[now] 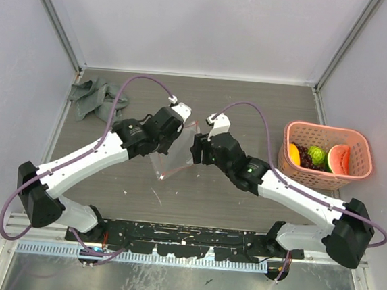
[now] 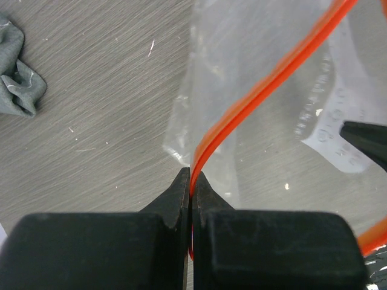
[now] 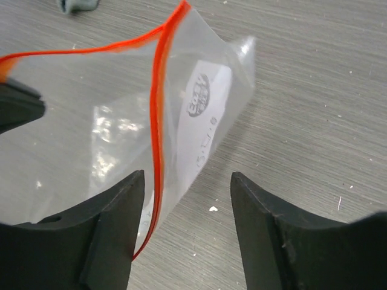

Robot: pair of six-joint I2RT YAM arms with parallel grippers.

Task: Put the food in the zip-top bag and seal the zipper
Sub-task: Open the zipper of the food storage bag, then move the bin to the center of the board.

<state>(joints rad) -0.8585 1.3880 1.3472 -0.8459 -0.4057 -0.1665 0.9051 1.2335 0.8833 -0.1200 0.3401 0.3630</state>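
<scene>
- Table [image 1: 209,201]: we work at mid-table. A grey cloth [image 1: 89,98] lies at the far left, well apart from the action.
- Pink lattice basket [image 1: 327,127]: sits at the right edge and holds all the food. None of it is bagged yet.
- Zip-top bag [image 1: 176,153]: it hangs between the two grippers at centre and looks empty. We can't tell whether its lower corner touches the table.
- Left gripper [image 2: 191,175]: its jaws are pinched together on the bag's top edge and carry the bag.
- Right gripper [image 3: 187,178]: its jaws are spread. The bag's edge sits between them, just beside the left finger, and is not gripped.
- Food: watermelon slice [image 1: 339,158], bumpy green fruit [image 1: 317,156], dark grapes [image 1: 305,158] and an orange piece [image 1: 293,154] are packed together.
- Zipper [image 2: 266,84]: the left jaws clamp this red-orange strip. We can't tell cleanly whether the mouth is open.
- Step, as we judge it: we are letting go of the bag's edge with the right gripper while the left keeps its hold.
- Next: the right gripper needs to go to the basket for food without tearing the strip out of the left pinch.
</scene>
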